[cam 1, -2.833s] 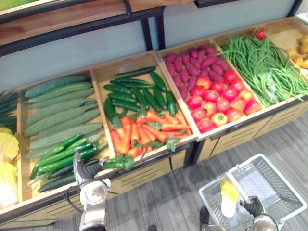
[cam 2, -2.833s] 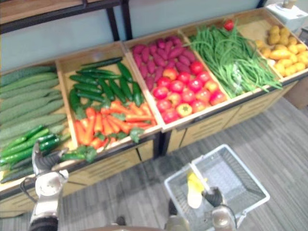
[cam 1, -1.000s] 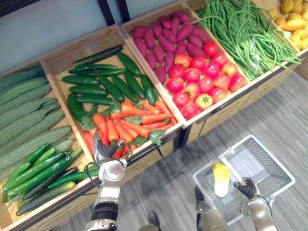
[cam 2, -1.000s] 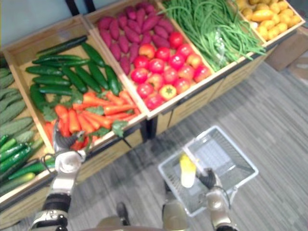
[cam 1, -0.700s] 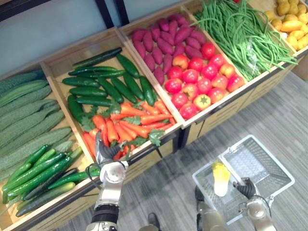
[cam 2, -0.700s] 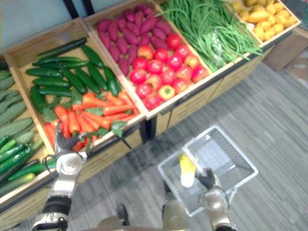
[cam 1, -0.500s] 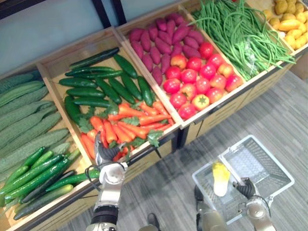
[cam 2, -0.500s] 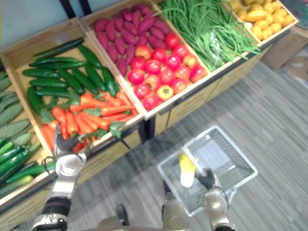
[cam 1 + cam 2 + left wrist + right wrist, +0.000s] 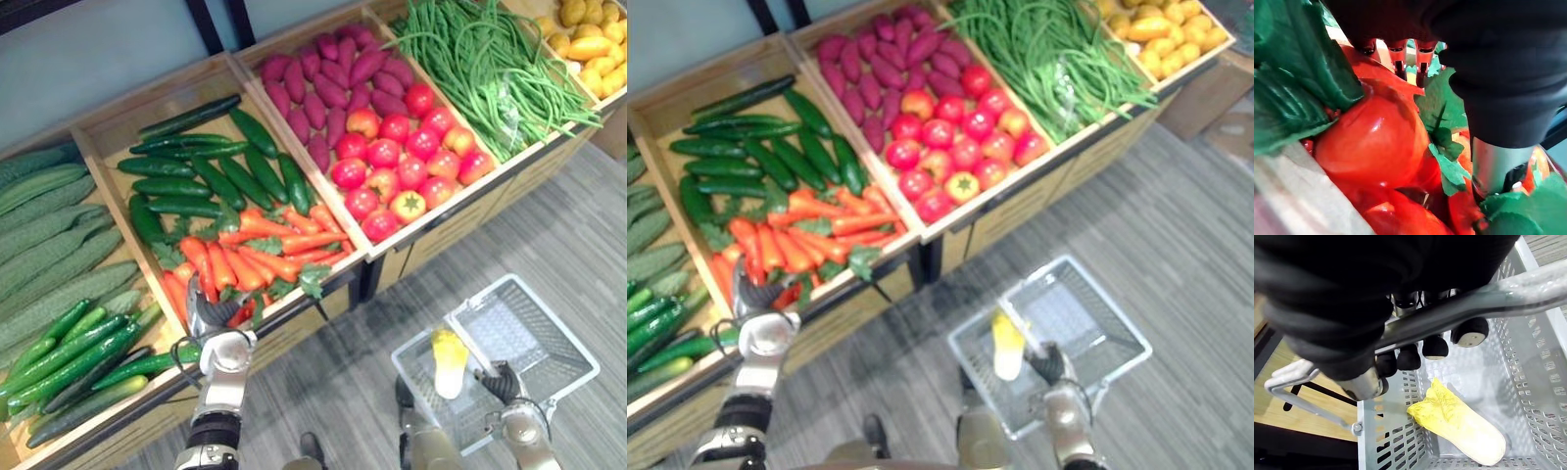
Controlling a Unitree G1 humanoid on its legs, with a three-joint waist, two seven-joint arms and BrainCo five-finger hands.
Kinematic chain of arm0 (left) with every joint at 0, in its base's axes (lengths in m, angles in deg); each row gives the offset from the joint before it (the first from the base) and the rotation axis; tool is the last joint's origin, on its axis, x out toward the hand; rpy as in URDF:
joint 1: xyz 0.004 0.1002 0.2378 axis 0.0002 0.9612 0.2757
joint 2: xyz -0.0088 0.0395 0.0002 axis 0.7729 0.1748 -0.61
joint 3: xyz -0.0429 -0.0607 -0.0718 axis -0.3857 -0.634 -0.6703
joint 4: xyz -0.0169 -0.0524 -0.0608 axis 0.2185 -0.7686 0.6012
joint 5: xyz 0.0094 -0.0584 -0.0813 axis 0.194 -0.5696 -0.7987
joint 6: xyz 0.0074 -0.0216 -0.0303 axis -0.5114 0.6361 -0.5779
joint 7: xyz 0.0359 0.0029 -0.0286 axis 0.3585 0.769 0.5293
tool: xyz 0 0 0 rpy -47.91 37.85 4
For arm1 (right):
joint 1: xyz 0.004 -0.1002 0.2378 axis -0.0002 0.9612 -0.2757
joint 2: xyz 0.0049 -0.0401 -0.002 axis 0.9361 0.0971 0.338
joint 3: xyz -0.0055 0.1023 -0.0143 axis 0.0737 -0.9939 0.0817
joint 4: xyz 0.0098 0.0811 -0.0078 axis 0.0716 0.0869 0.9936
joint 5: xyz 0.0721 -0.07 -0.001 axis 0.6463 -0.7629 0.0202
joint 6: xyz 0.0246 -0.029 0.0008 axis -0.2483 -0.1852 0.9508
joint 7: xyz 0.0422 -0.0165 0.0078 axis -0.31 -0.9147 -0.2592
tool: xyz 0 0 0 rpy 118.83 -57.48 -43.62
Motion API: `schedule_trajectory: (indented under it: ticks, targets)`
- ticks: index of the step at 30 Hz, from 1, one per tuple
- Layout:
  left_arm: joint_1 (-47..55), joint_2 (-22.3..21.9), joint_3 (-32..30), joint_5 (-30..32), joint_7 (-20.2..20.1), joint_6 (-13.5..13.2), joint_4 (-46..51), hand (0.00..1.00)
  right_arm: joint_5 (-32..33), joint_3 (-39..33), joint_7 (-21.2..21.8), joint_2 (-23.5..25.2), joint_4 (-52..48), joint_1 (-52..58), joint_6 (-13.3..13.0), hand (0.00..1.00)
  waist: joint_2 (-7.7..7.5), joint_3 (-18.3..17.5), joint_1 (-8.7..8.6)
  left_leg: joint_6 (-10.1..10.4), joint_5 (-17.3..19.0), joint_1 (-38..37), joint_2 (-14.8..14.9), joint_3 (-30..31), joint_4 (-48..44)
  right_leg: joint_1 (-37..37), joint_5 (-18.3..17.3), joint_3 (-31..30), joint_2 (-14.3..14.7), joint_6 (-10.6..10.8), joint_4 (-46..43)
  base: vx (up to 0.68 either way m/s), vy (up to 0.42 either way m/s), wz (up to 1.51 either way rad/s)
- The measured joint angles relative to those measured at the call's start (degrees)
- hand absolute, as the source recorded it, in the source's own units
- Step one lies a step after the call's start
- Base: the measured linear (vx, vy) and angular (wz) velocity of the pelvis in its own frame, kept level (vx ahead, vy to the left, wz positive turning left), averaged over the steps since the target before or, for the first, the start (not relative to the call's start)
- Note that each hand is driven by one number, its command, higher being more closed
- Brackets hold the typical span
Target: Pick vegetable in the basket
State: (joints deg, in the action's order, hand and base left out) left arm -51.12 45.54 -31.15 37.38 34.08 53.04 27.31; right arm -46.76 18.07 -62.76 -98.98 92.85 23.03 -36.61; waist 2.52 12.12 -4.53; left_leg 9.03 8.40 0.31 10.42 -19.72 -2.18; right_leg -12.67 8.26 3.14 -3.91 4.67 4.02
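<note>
Left wrist view: a glossy red vegetable (image 9: 1371, 137) lies right under the left robot hand (image 9: 217, 328), among green leaves (image 9: 1298, 88) at the near edge of the pile of carrots (image 9: 265, 259). The fingers (image 9: 1396, 55) reach past its far side and the thumb (image 9: 1493, 164) stands on the near side, with a leaf between thumb and vegetable. The left robot hand looks open, set astride the vegetable and not yet closed on it.

The step in hand seems to be the grasp. The reach into the bin (image 9: 108, 137) is done and nothing has been lifted. The next move likely calls for closing fingers and thumb on that one vegetable without catching its neighbours or the leaves, then raising it clear of the bin's front wall. The skin looks smooth, so it may slip if pinched only by the tips.

Well to the right of the left robot hand and lower, over the floor, the right robot hand (image 9: 1050, 364) is curled round the handle (image 9: 1474, 303) of the basket (image 9: 549, 348), holding it up. A yellow cabbage (image 9: 450, 360) already lies inside, just below those fingers, with room beside it for the vegetable
</note>
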Motion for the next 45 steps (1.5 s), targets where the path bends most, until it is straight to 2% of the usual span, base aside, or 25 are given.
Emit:
schedule_trajectory:
  ticks: [5, 16, 24, 28, 31, 37, 45]
  targets:
    - [-1.3, 0.2, -3.2, 0.0, 0.5, 0.7, -1.4, 1.00, 0.0, 0.0, 0.0, 0.0, 0.0, -0.1, 0.0, 1.00, -0.01, 0.0, 0.08, 0.0, 0.0, 0.0, -0.1, 0.1, 0.1, 0.1, 0.0, 0.2, -0.2, 0.0, 0.1, 0.00, -0.007, 0.00]
    - [-5.3, 0.4, -3.6, -0.6, 0.0, 1.2, -7.8, 1.00, 0.0, 0.4, 0.0, 0.0, 0.1, 0.4, 0.0, 1.00, -0.32, 0.0, -0.15, 0.0, 0.0, -1.0, -0.3, -0.1, 0.6, 1.2, 0.3, 0.1, -0.2, 0.2, 1.2, 0.00, 0.000, 0.00]
    - [-6.3, 0.3, -3.7, -0.7, 0.1, 1.2, -8.4, 1.00, 0.0, 1.3, 0.0, 0.0, 0.2, 0.5, -0.2, 1.00, -1.07, 0.0, -0.18, 0.0, 0.0, -1.6, -0.4, -0.1, 1.0, 2.1, 0.5, 0.1, -0.2, 0.2, 1.9, 0.00, -0.016, 0.00]
    - [-6.9, 0.3, -3.9, -3.0, 0.2, 1.2, -8.1, 1.00, 0.0, 1.5, 0.0, 0.0, 0.2, 0.5, -0.4, 1.00, -1.26, 0.0, -0.22, 0.0, 0.0, -1.6, -0.5, 0.0, 1.0, 2.1, 0.6, 0.2, -0.3, 0.2, 1.9, -0.01, -0.037, 0.01]
    - [-7.1, 0.3, -4.6, -5.1, 0.2, 2.2, -5.6, 1.00, 0.0, 1.9, 0.1, 0.0, 0.2, 0.5, -0.4, 1.00, -1.60, -0.2, -0.27, 0.0, 0.0, -1.6, -0.5, 0.1, 0.9, 2.2, 0.6, 0.4, -0.3, 0.2, 1.9, -0.01, -0.035, 0.01]
    - [-7.9, 1.7, -5.4, -5.2, 1.6, 2.3, 4.3, 1.00, 0.0, 1.9, 0.4, 0.0, 0.1, 1.1, -0.5, 1.00, -1.99, -0.4, -0.14, 0.0, 0.0, -1.6, -0.5, 1.5, 0.5, 3.0, 0.6, 1.1, -0.6, 0.2, 1.6, -0.01, -0.030, 0.10]
    - [-8.3, 2.2, -6.9, -4.8, 2.5, 2.4, 8.9, 1.00, -0.1, 2.0, 1.3, 0.3, 0.1, 1.2, -0.6, 1.00, -2.61, -0.8, -0.03, 0.0, 0.0, -1.1, -0.6, 1.9, 0.0, 3.0, 0.6, 0.9, -0.7, 0.2, 1.1, -0.03, -0.029, 0.02]
